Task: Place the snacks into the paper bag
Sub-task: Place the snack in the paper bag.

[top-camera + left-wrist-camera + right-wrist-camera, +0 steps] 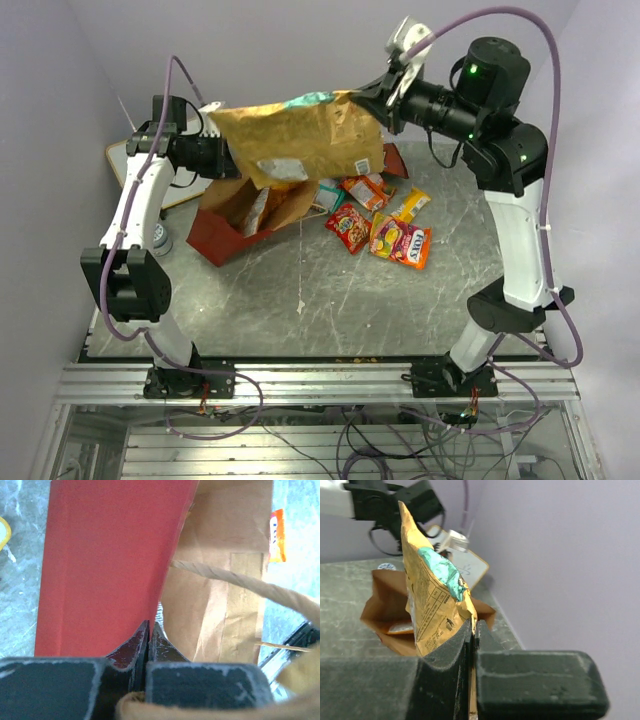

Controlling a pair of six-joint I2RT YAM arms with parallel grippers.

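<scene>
A large tan-gold snack packet (300,135) hangs in the air above the table, and my right gripper (385,95) is shut on its right end. In the right wrist view the packet (427,595) rises from the closed gripper (472,627). Below it stands the paper bag (240,215), red outside and brown inside, with its mouth open. My left gripper (228,160) is shut on the bag's red wall (110,555), pinched at the jaws (150,630). A pale packet (400,627) lies inside the bag. Several small snacks (385,220) lie on the table to the right of the bag.
A white writing board (130,160) lies at the back left beside the left arm. A small round tin (160,240) sits left of the bag. The bag's twine handle (240,577) crosses the left wrist view. The back wall is close behind the right gripper.
</scene>
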